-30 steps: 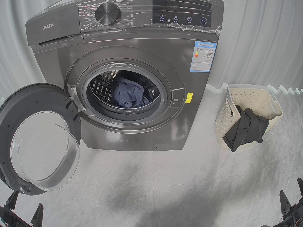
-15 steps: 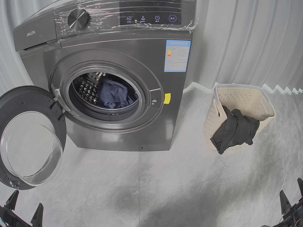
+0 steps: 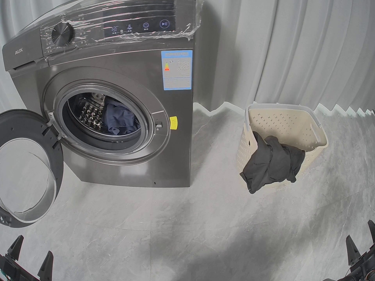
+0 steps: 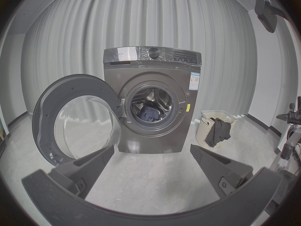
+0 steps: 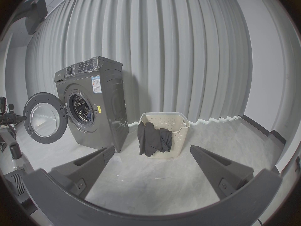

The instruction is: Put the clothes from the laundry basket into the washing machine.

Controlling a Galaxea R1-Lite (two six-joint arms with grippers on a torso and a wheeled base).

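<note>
Both our claws hang released, empty: left gripper, right gripper. One dark garment drapes over laundry basket rim; we fear pull tips basket, or trailing cloth misses washing machine opening.

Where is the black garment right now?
In the head view the black garment hangs over the front rim of the cream laundry basket, on the floor right of the washing machine.

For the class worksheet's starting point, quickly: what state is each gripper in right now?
Left gripper: open, holding nothing.
Right gripper: open, holding nothing.
</note>
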